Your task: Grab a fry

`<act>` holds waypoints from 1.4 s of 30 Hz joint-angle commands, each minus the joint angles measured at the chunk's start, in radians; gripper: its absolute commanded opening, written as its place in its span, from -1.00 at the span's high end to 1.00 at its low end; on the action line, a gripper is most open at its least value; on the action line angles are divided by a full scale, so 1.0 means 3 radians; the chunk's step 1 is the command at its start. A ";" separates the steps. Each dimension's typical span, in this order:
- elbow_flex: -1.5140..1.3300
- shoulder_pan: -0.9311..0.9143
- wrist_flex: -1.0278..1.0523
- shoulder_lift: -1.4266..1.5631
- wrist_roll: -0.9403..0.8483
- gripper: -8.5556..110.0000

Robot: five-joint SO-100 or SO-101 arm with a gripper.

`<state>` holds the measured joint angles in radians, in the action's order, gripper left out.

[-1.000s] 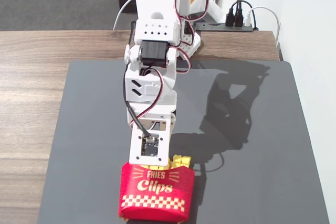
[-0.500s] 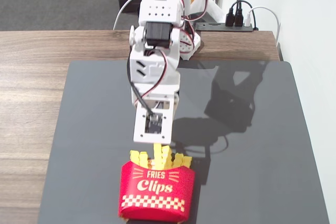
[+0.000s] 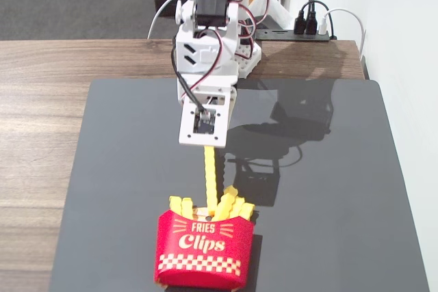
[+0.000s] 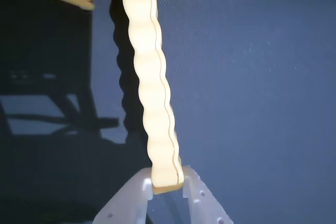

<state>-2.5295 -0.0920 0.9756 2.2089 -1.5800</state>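
From the fixed view, I see my gripper (image 3: 207, 146) above the dark mat (image 3: 123, 169), holding the fry (image 3: 211, 172) by one end. It stretches out roughly level, and its other end reaches the other fries (image 3: 233, 205) standing in the red carton (image 3: 203, 249); I cannot tell if it is fully out. At the wrist view, the white jaws are closed narrow on one end of the fry (image 4: 152, 87), whose wavy edge runs up across the mat (image 4: 252, 77).
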 commanded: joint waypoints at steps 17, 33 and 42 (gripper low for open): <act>0.0225 -0.0174 0.0537 0.0614 -0.0005 0.81; 0.0977 -0.0726 0.0169 -0.0496 -0.0798 0.61; 0.1289 -0.0747 -0.0102 -0.1166 -0.1074 0.45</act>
<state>-2.1967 -0.3283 0.9633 1.8776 -1.8914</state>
